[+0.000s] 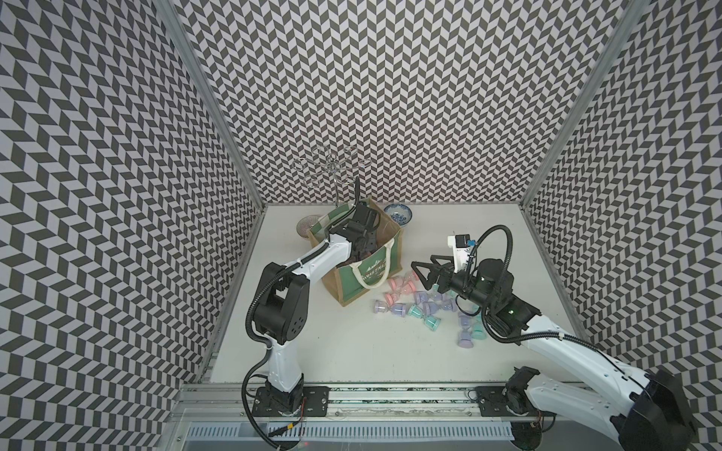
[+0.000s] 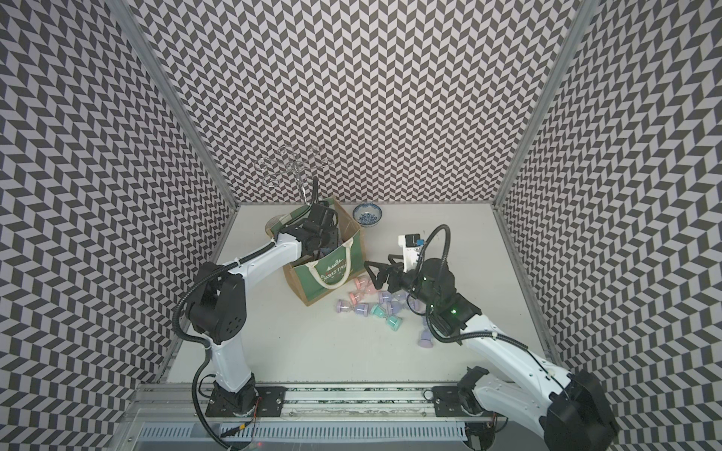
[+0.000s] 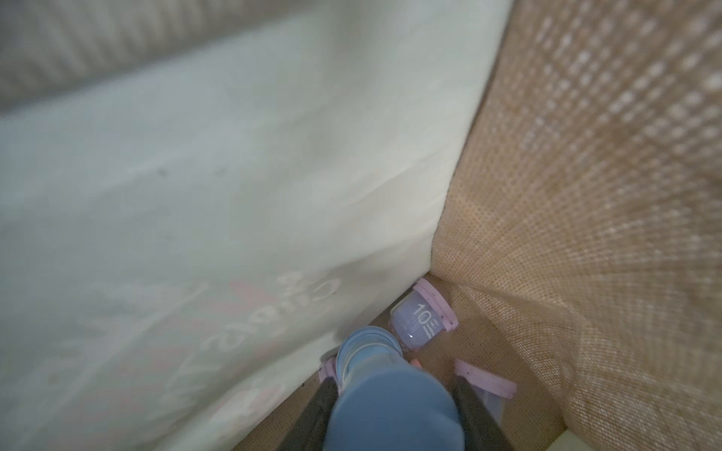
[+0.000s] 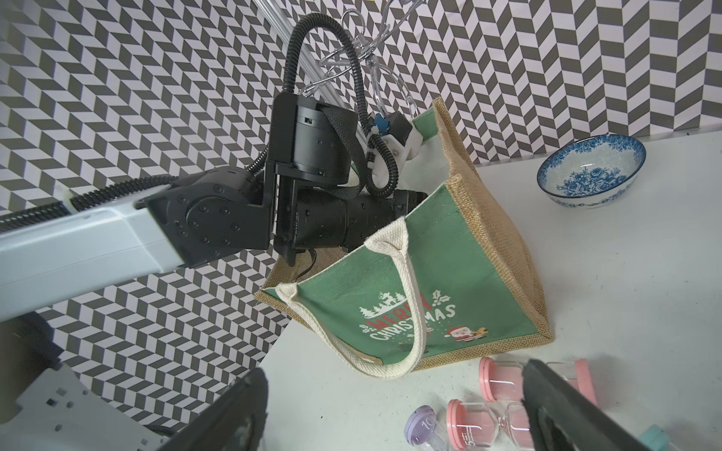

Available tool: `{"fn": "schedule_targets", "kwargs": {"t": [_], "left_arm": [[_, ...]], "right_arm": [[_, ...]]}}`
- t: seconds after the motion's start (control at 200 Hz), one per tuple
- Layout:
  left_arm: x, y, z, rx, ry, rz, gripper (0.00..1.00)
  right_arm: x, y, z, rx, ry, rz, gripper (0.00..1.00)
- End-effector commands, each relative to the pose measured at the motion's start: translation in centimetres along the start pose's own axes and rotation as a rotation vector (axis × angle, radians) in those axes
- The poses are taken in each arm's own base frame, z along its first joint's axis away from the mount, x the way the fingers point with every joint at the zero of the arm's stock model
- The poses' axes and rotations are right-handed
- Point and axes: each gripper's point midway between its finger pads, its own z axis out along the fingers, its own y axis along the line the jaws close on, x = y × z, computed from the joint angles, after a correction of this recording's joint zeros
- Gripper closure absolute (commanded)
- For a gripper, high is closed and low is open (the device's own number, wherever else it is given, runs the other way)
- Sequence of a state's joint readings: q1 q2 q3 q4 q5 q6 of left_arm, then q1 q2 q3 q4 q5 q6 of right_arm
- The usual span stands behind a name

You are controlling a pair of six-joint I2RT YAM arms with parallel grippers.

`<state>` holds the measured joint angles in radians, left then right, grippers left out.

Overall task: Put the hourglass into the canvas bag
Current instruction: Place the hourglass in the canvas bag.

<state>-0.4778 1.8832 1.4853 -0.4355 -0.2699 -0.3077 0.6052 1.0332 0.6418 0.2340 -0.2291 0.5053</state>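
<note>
The bag [image 1: 363, 273] stands upright near the back of the table [image 1: 351, 351], mouth open, and the left arm reaches down into it, so in both top views the left gripper is hidden by the bag's walls. From the left wrist camera, the left gripper [image 3: 394, 386] is low inside the bag with a blue hourglass [image 3: 369, 351] between its two dark fingers [image 3: 312, 414]. The view is blurred, so I cannot tell whether they pinch it or only flank it. Just beyond it, on the bag's floor, lie a pink-capped hourglass [image 3: 422, 312] in the corner and another pink cap [image 3: 484, 378] beside one finger. The right gripper [image 1: 422, 261] hangs over the table just beside the bag, jaws wide apart and holding nothing. Under and in front of it, loose hourglasses [image 1: 418, 308] in pink, purple and teal lie scattered. A blue bowl [image 1: 398, 214] sits behind the bag
</note>
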Motion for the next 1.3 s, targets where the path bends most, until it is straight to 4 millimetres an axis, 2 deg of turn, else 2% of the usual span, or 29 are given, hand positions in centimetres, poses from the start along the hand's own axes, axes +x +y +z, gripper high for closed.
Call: {"fn": "schedule_targets", "kwargs": {"t": [0.0,0.085,0.275,0.501,0.706,0.936,1.141,1.297], "left_arm": [[-1.5,-0.3,-0.6,0.045,-0.045,-0.023,0.5],[-1.5,-0.2,-0.9,0.048,-0.05,-0.026,0.44],[-2.2,-0.4,-2.1,0.078,-0.071,-0.045,0.39],[-4.0,-0.7,-4.9,0.126,-0.121,-0.065,0.33],[-5.8,-0.9,-9.2,0.195,-0.196,-0.095,0.3],[-7.4,-1.5,-16.0,0.308,-0.335,-0.086,0.29],[-6.1,-4.0,-21.7,0.445,-0.404,-0.036,0.29],[-3.4,-6.0,-24.0,0.499,-0.384,-0.009,0.25]], "right_arm": [[-1.1,0.6,-0.3,-0.036,-0.043,0.0,0.01],[-1.1,0.5,-0.4,-0.034,-0.046,0.001,0.01],[-1.4,0.6,-0.6,-0.047,-0.046,0.012,0.01],[-2.0,0.8,-1.3,-0.044,-0.059,0.005,0.01],[-1.8,0.9,-1.7,-0.046,-0.05,0.012,0.01],[-0.7,1.0,-2.2,-0.051,-0.001,0.02,0.01],[0.8,0.1,-2.9,-0.016,0.039,0.034,0.01],[2.8,-1.0,-3.4,0.013,0.083,0.047,0.01]]}}
